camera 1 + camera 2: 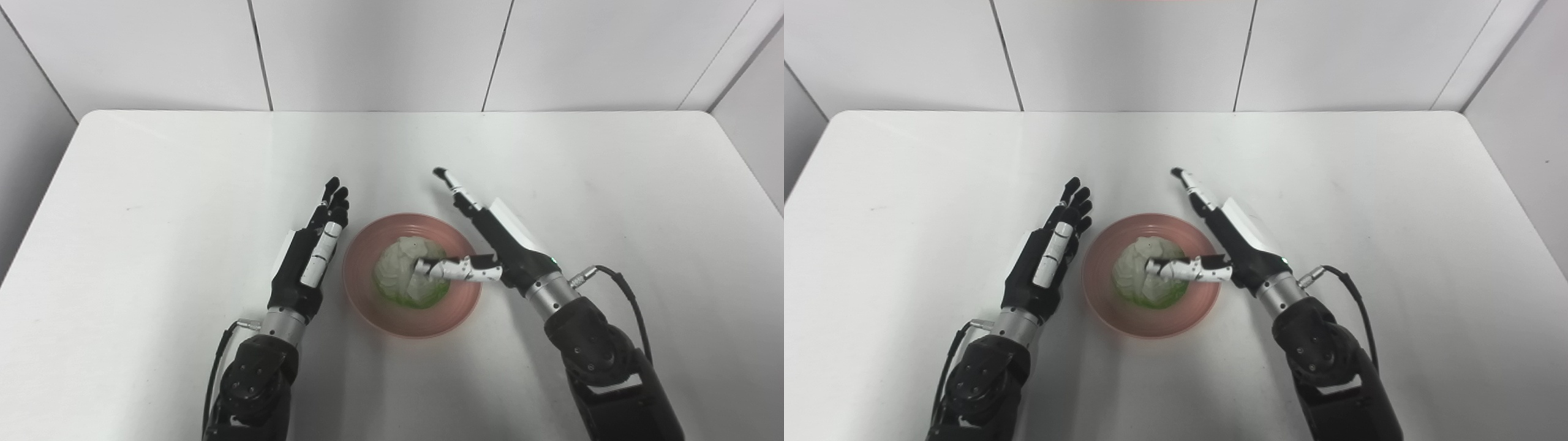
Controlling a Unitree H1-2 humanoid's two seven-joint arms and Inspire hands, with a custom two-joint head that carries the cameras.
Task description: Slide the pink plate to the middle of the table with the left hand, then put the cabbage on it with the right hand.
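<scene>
The right hand's fingers (456, 187) stretch out straight and close together, pointing away from the robot past the far right rim of the pink plate (367, 245), and they grip nothing. Its thumb (450, 269) reaches sideways to the left across the plate, the tip lying against the right side of the cabbage (401, 269) or just over it; contact cannot be told for certain. The right hand (490, 239) itself sits at the plate's right edge, palm turned toward the plate, released rather than grasping.

The left hand's fingers (334, 202) are also straight, held close together and pointing away from the robot, holding nothing. The left hand (309, 257) stands on its edge just beside the plate's left rim, palm facing the plate, with a narrow strip of worktop visible between them.

The cabbage, pale white with green at its near edge, lies inside the plate, roughly in its centre. The plate rests flat between the two hands, near the middle of the white worktop (153, 184) and somewhat toward the robot's side.

Both forearms come up from the bottom edge, each with a metal wrist ring and a dark cable looping beside it. White panelled walls (380, 49) enclose the worktop at the back and on both sides.
</scene>
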